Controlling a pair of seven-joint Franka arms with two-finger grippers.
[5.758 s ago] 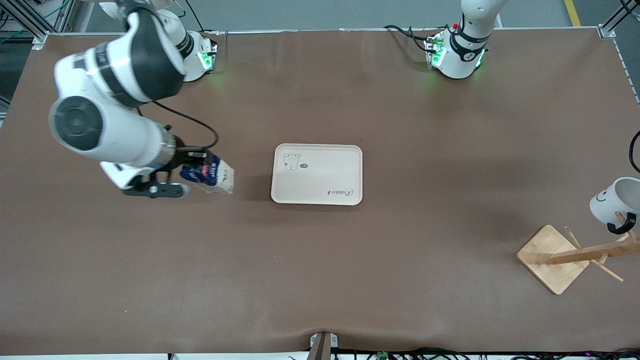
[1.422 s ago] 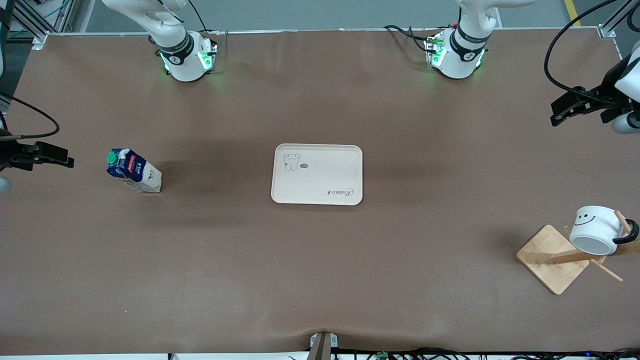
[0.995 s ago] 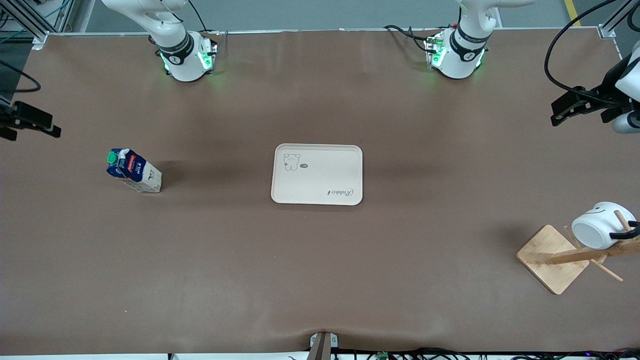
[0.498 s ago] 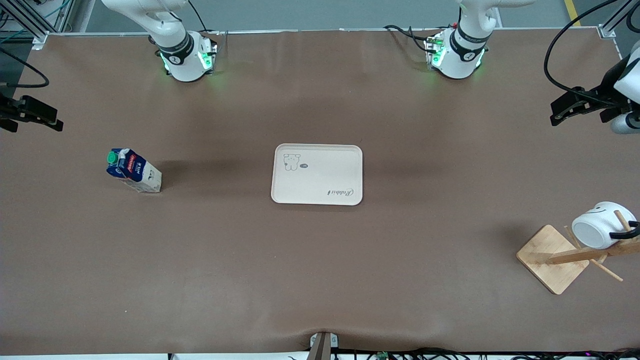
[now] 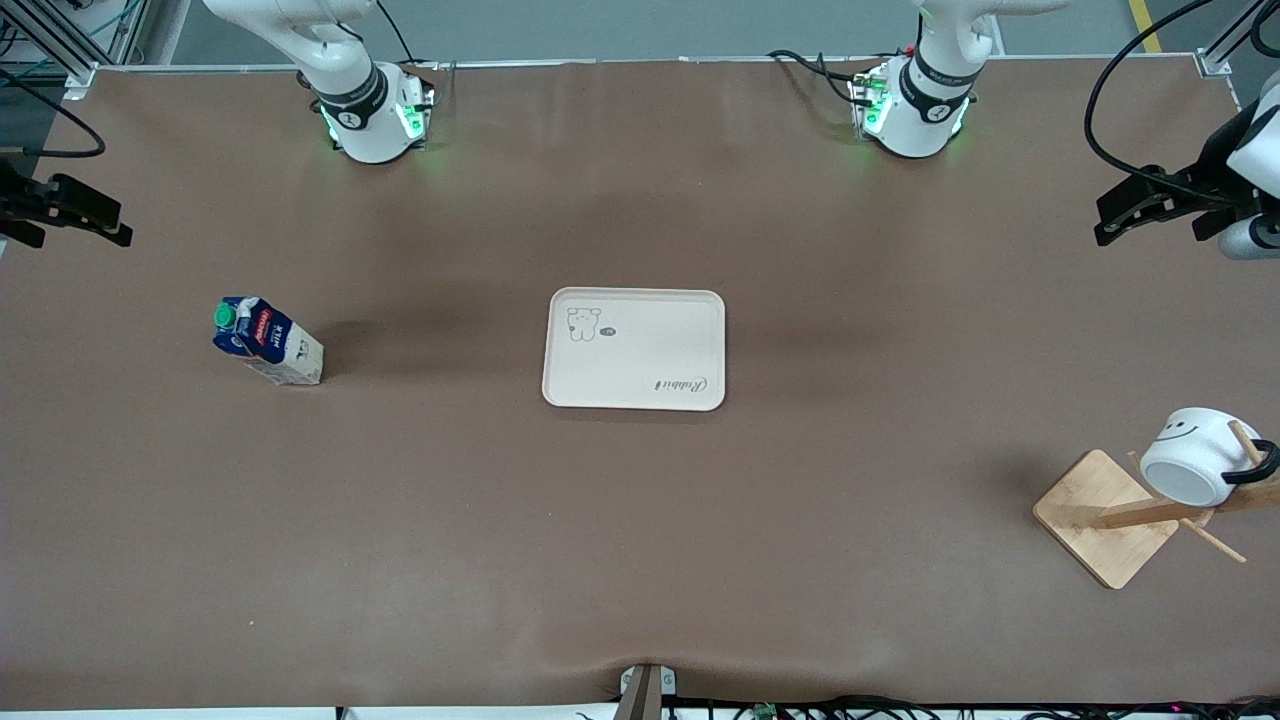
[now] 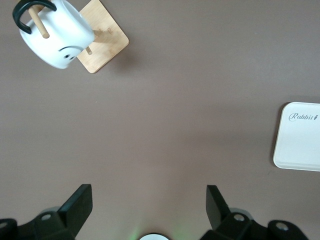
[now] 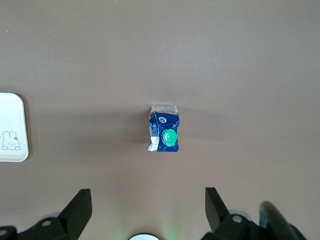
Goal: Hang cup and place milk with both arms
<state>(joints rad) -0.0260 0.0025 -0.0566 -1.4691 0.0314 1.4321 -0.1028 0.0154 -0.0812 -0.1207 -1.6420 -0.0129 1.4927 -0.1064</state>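
Front view: since a second ago my cup (image 5: 1196, 468) has swung on its peg of the wooden rack (image 5: 1105, 517), smiley up again; the milk (image 5: 268, 343) stands unmoved on the table, beside the tray (image 5: 634, 349), toward my right arm's end. I judge both jobs done.

Left wrist view: my left gripper (image 6: 149, 202) hangs spread wide, empty.

Right wrist view: my right gripper (image 7: 148, 204) gapes empty above the milk.
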